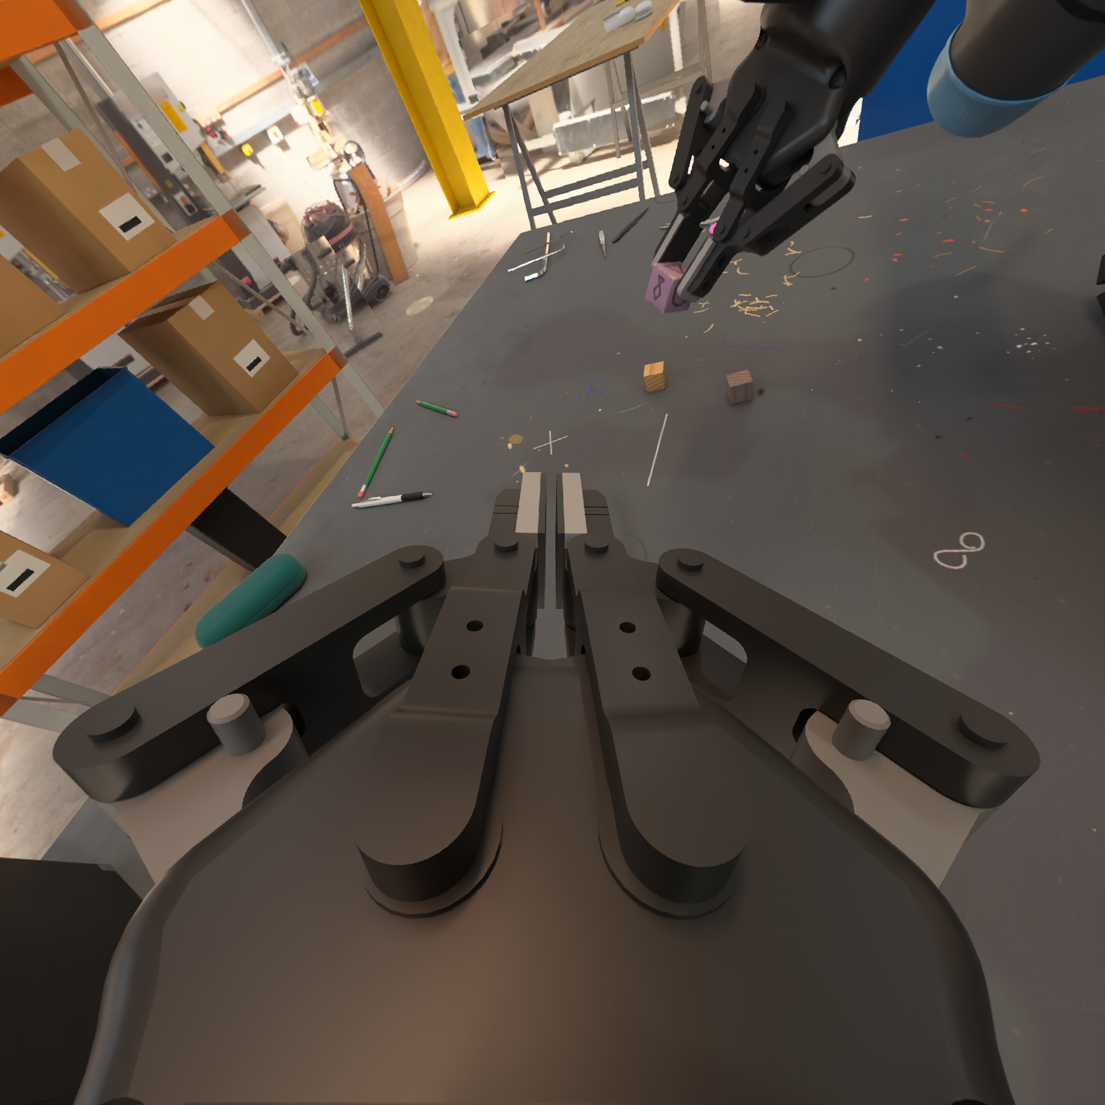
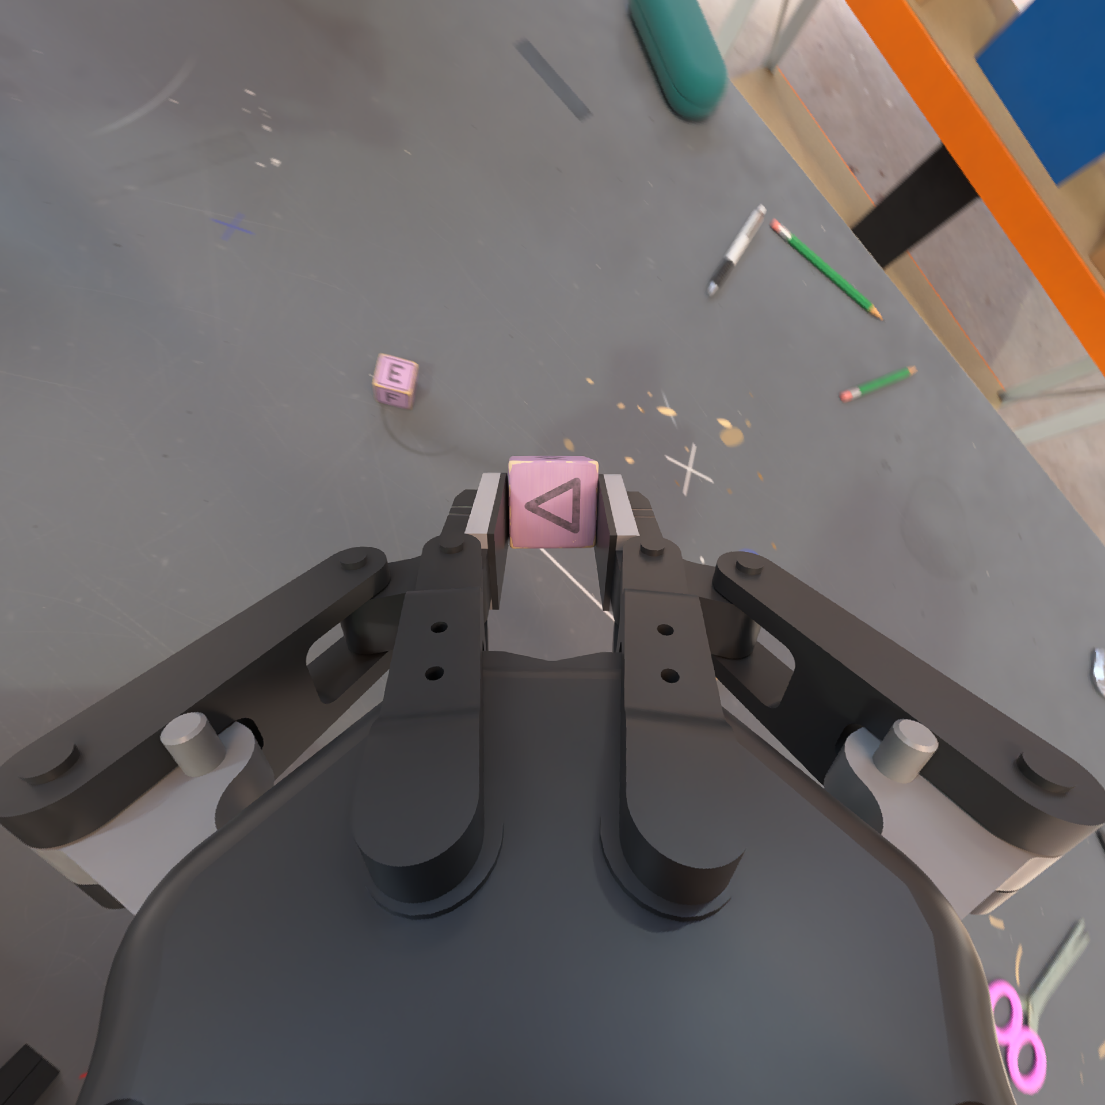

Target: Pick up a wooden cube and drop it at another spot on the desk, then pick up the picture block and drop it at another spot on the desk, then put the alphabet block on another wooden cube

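My right gripper [image 2: 553, 478] is shut on the pink picture block [image 2: 553, 508], which shows a triangle outline and is pinched between both pads. In the left wrist view this gripper [image 1: 681, 281] holds the block [image 1: 661, 289] tilted, seemingly a little above the far part of the desk. The pink alphabet block [image 2: 394, 381] stands on the desk ahead and to the left of it. A yellowish wooden cube [image 1: 654, 377] and a brownish wooden cube [image 1: 739, 387] stand apart on the desk. My left gripper [image 1: 550, 478] is shut and empty above the desk, well short of the cubes.
A teal case [image 1: 251, 598] lies at the desk's edge. Two green pencils [image 1: 377, 460] and a pen [image 1: 391, 499] lie near that edge. Metal tools [image 1: 538, 263] lie at the far end. Pink-handled scissors [image 2: 1016, 1046] lie beside the right gripper. Orange shelving [image 1: 179, 251] stands beyond the desk.
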### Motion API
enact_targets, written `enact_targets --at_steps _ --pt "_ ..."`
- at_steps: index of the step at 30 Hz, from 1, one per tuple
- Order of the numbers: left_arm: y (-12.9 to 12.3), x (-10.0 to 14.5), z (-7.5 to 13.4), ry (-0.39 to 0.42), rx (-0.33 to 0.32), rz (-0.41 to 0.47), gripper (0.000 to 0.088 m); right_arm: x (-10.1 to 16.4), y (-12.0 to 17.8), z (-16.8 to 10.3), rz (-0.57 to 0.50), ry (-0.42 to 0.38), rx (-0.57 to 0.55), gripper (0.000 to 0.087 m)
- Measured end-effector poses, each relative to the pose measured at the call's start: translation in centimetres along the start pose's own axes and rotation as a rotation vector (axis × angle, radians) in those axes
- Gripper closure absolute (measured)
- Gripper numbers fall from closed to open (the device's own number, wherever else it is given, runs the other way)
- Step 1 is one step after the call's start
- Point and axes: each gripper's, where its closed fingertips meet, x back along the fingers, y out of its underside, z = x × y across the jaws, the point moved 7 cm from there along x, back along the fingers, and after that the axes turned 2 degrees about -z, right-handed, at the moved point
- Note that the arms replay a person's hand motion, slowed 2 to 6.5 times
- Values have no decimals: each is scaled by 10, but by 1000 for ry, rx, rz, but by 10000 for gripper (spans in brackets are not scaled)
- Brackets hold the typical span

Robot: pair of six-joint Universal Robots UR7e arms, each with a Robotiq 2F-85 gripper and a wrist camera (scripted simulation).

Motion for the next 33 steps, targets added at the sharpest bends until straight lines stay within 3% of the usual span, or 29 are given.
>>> enact_targets --at_steps 15,25,33 --pt "-2 3 1 -3 -5 16 849 6 101 60 -318 140 -347 615" --pt "-3 5 1 -3 -8 26 849 -14 164 63 -486 95 -508 615" --pt "-4 5 1 -2 -7 30 849 -29 194 56 -557 59 -555 615"
